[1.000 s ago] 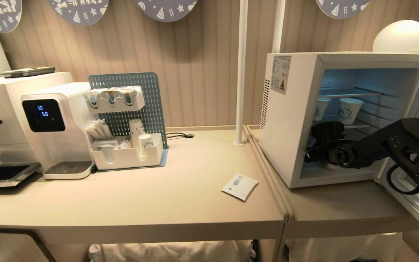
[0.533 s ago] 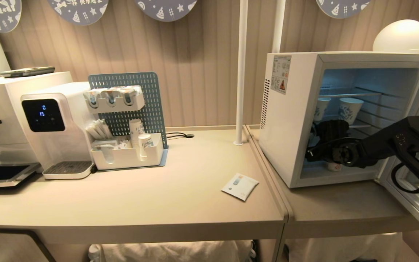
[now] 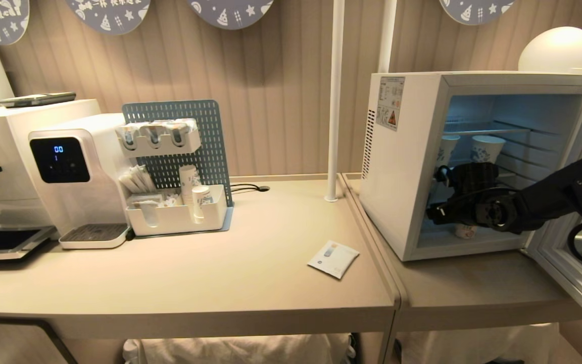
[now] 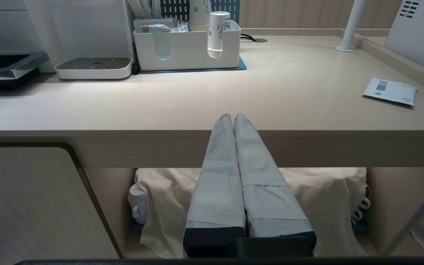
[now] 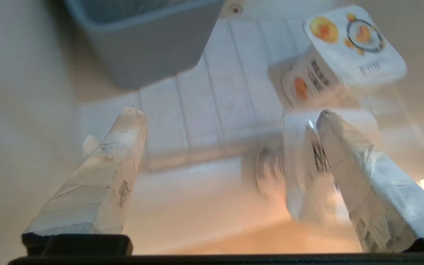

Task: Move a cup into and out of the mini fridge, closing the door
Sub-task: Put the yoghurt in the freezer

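Cup first: where is the small white cup with orange-red print right now?

Standing on the floor of the boxy white mini fridge, low in the opening and just beneath the black right gripper. It stands below the wire shelf that carries two blue-patterned paper cups.

What has changed in the last second?

The taped fingers have spread from partly open to wide, and the arm has lifted a little above the cup. I read that as the release: the putting-in half looks done.

Do the fingers have hold of anything?

No, nothing sits between them. The wrist view shows a white pot with orange fruit on its lid, probably the same cup, beyond the fingertips. A blurred white shape lies close to one finger, and I cannot tell whether they touch.

And the rest of the job?

The pale framed door with its glass pane hangs swung open at the right, so closing is not yet done — nor is taking the cup out again. The left gripper is parked by the edge of the beige table, its fingers pressed together on nothing
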